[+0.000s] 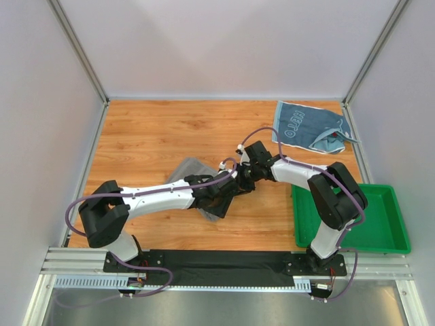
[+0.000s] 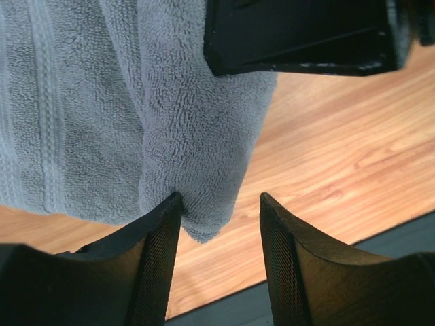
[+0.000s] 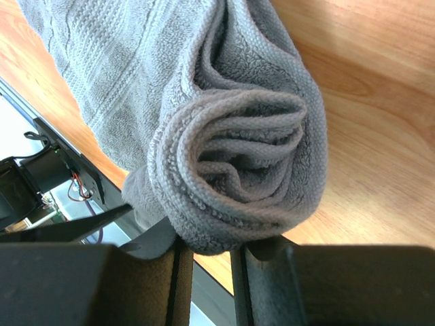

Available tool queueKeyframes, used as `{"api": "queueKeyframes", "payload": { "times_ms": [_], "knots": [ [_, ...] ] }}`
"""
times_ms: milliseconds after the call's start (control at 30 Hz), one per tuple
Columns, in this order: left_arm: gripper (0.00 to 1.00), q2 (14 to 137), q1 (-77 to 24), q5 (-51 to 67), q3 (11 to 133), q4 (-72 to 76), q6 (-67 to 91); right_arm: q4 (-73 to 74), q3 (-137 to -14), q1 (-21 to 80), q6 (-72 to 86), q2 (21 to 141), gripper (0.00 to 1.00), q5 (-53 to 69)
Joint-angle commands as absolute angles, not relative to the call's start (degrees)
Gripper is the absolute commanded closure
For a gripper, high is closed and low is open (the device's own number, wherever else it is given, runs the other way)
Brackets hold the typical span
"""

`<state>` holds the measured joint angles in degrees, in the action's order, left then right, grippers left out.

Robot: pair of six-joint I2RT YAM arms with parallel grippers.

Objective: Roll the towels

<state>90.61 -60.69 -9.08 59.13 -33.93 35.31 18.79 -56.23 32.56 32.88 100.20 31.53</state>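
Green tray (image 1: 380, 221): sitting at the near right, beside the right arm.
Left gripper (image 2: 221, 202): fingers standing apart, one touching the grey towel (image 3: 231, 136) at its folded edge.
Right gripper (image 3: 207, 248): pinching the grey towel's rolled end, mid-table.
Handling: looking soft, light, prone to uncoiling; gripping the roll's outer layer seems safest.
Blue towel (image 1: 309, 125): lying spread at the far right corner.

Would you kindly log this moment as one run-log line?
grey towel: partly rolled | left gripper: open, at towel edge | right gripper: pinching rolled end | blue towel: unrolled
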Motion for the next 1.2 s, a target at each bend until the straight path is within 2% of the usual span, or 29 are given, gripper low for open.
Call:
{"api": "queueKeyframes", "payload": {
  "times_ms": [0, 367, 433, 533, 633, 667, 767, 900, 1167],
  "knots": [
    [0.43, 92.9, -60.47, -15.11, 57.22, -33.57, 33.4, 20.65, -58.62, 32.87, 31.2, 100.98, 0.8, 31.38],
    [0.4, 99.04, -60.29, -18.63, 54.93, -34.19, 33.75, 22.76, -61.87, 33.05, 30.15, 104.15, 0.77, 31.73],
    [0.41, 100.89, -60.21, -17.93, 54.58, -33.41, 33.84, 23.55, -62.92, 33.13, 29.88, 104.76, 0.74, 31.82],
    [0.46, 101.16, -60.2, -17.23, 51.78, -29.73, 34.8, 25.04, -64.5, 33.05, 29.18, 105.91, 0.63, 31.82],
    [0.63, 100.81, -60.03, -16.09, 48.61, -26.9, 34.89, 26.98, -66.18, 32.96, 28.13, 107.49, 0.56, 31.9],
    [0.74, 100.64, -59.68, -15.56, 48.17, -26.81, 34.81, 27.07, -66.44, 32.87, 27.95, 107.84, 0.54, 31.82],
    [0.86, 98.62, -58.98, -14.42, 47.38, -26.19, 33.67, 27.42, -66.88, 32.0, 27.78, 108.54, 0.45, 31.9],
    [0.91, 94.58, -57.4, -8.97, 45.97, -24.7, 32.87, 27.68, -68.11, 29.98, 27.25, 110.47, 0.39, 32.26],
    [0.91, 86.05, -54.76, -3.43, 44.12, -24.52, 34.89, 29.18, -69.96, 26.81, 25.93, 112.76, 0.37, 30.33]
  ]
}}
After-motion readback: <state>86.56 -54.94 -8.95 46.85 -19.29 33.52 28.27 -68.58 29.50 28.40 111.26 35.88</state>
